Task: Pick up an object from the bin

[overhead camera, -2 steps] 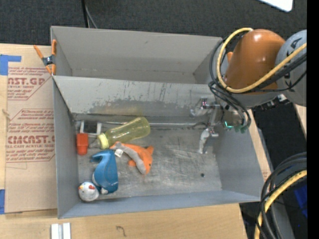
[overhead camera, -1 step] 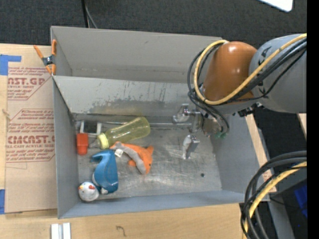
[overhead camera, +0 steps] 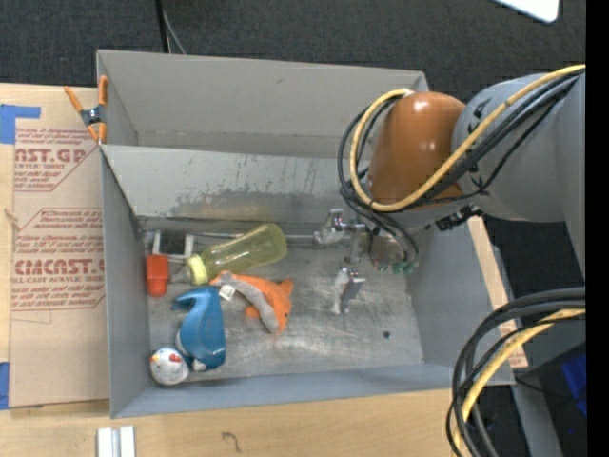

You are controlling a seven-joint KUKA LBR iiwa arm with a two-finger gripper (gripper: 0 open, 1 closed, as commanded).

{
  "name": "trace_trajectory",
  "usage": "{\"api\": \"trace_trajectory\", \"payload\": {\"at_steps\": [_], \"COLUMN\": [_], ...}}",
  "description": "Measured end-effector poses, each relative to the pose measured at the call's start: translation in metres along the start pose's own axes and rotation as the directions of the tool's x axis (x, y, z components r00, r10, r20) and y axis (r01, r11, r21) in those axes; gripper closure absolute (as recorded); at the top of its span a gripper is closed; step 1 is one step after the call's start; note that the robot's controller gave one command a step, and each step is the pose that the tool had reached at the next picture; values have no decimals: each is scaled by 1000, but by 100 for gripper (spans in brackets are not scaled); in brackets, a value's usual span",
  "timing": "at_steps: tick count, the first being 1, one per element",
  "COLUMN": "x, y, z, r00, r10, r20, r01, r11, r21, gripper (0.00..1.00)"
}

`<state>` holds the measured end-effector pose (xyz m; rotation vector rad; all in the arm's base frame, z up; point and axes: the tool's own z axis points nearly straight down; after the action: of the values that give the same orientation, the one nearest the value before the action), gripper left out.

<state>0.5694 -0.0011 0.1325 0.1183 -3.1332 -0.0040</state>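
My gripper (overhead camera: 341,255) hangs low over the bin's floor right of centre, its two metal fingers (overhead camera: 347,288) spread apart and open with nothing between them. Nearest on its left lies an orange and grey toy (overhead camera: 265,298), a short gap away. Above that toy a pale yellow bottle (overhead camera: 243,249) rests on its side, its yellow-green cap pointing left.
Further left lie a blue rounded thing (overhead camera: 203,327), a small white ball with coloured marks (overhead camera: 168,366) in the front left corner, and a small orange block (overhead camera: 156,273). The arm with its orange cover and cables rises over the bin's right side.
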Motion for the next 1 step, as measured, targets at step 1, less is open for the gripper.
{"api": "trace_trajectory", "payload": {"at_steps": [1], "x": [2], "y": [34], "z": [7], "r00": [994], "r10": [110], "r20": [9], "r01": [-110], "r11": [994], "r21": [2], "gripper": [0]}}
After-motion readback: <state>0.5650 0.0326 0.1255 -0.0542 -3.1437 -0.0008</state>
